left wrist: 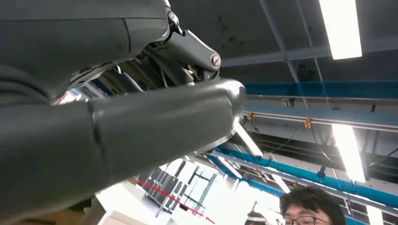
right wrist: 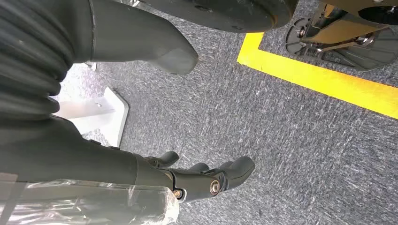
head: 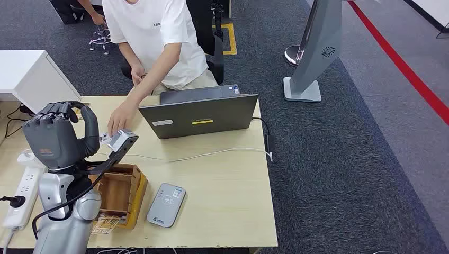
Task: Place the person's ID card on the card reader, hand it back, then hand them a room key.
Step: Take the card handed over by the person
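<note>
Risk of fumbling the ID card (head: 110,138) at handover (person's hand (head: 120,118) touching it, left hand (head: 55,136) fingers curled, grip unclear), dropping it onto the desk (head: 222,185).

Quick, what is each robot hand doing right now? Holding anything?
Left hand: raised, thumb touching a card the person's hand also holds.
Right hand: hanging over the carpet, open, empty.

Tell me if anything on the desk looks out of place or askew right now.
Nothing looks damaged or spilled. The card reader lies flat but skewed to the table edge, and the wooden box beside it sits at an angle too. A white cable trails loosely across the middle of the table.
</note>
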